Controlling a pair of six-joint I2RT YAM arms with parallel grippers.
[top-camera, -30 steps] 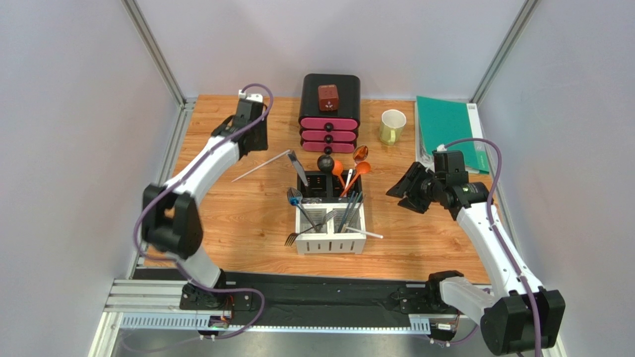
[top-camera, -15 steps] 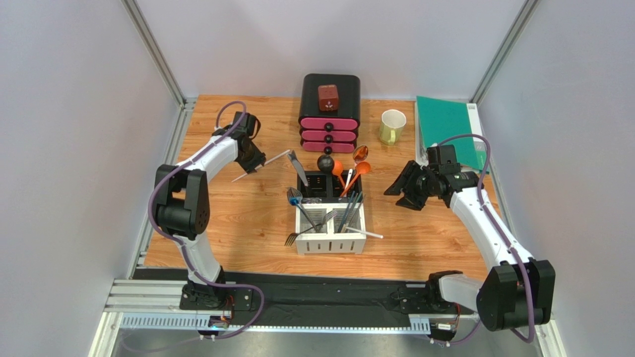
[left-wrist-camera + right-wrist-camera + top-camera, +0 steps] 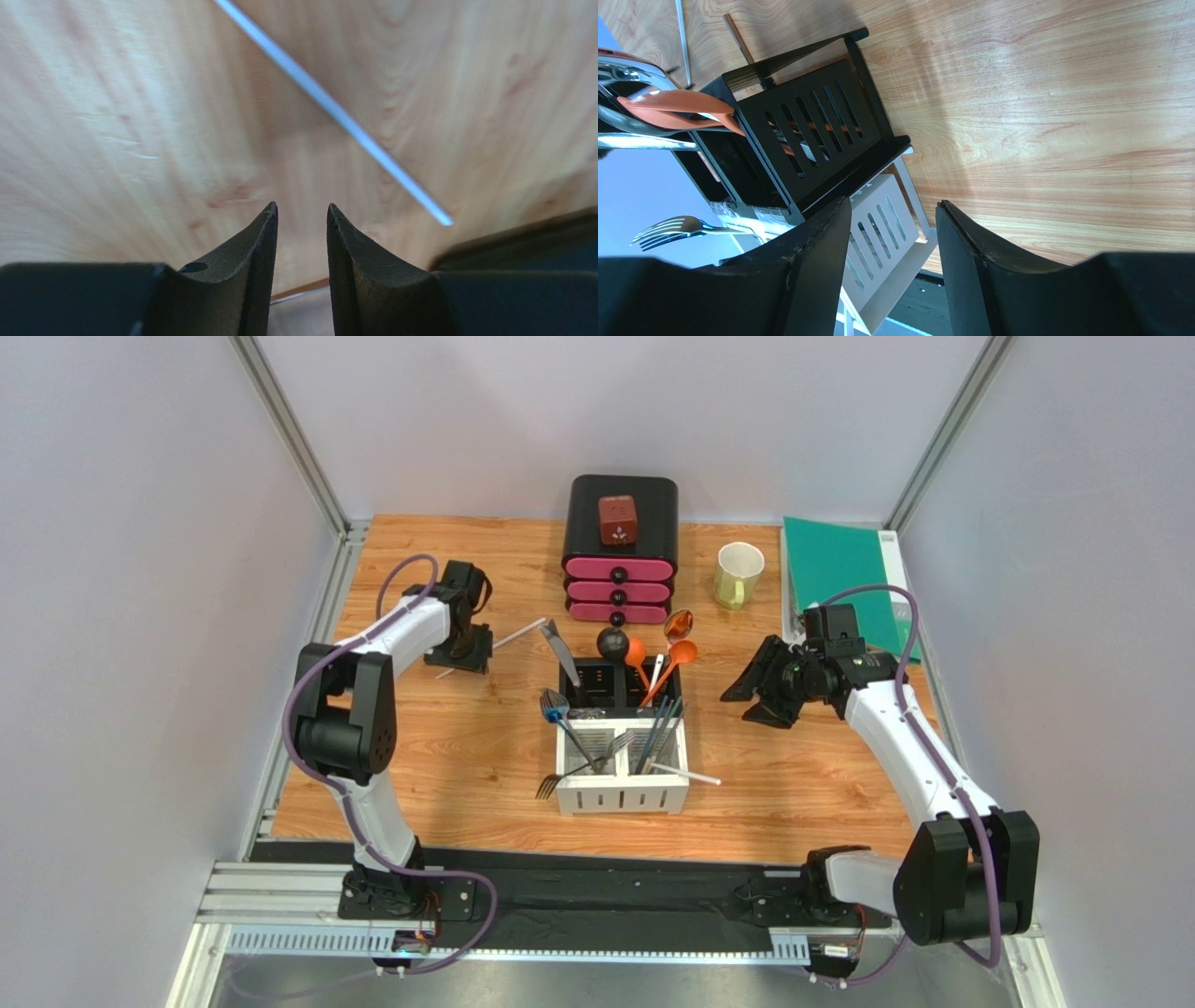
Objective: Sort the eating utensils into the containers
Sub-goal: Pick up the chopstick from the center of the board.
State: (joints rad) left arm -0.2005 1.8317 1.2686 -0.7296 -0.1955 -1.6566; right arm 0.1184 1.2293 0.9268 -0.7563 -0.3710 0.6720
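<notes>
left gripper [image 3: 300, 210]: i see its two fingers only a little apart, with nothing between them, low over the table [image 3: 463, 756].
stick [image 3: 330, 108]: one thin pale stick, flat on the wood, left of the caddy. it runs on a slant just ahead of the left fingers. i cannot tell if they touch it.
right gripper [image 3: 892, 206]: part way open, holding nothing, right of the caddy and facing it.
caddy [image 3: 617, 795]: one, mid table, with four bins: two white in front, two black behind.
in the bins: at least two forks poke out front left. dark chopsticks [image 3: 657, 735] sit front right, too bunched to count. one black spoon [image 3: 613, 641] and at least two orange spoons [image 3: 683, 653] stand at the back.
in the way: one knife [image 3: 558, 651] leans out back left, close to the stick's far end.
around: one box [image 3: 620, 560] with three pink drawers behind the caddy, one red block [image 3: 619, 518] on top, one mug [image 3: 739, 574], one green folder [image 3: 842, 581].
</notes>
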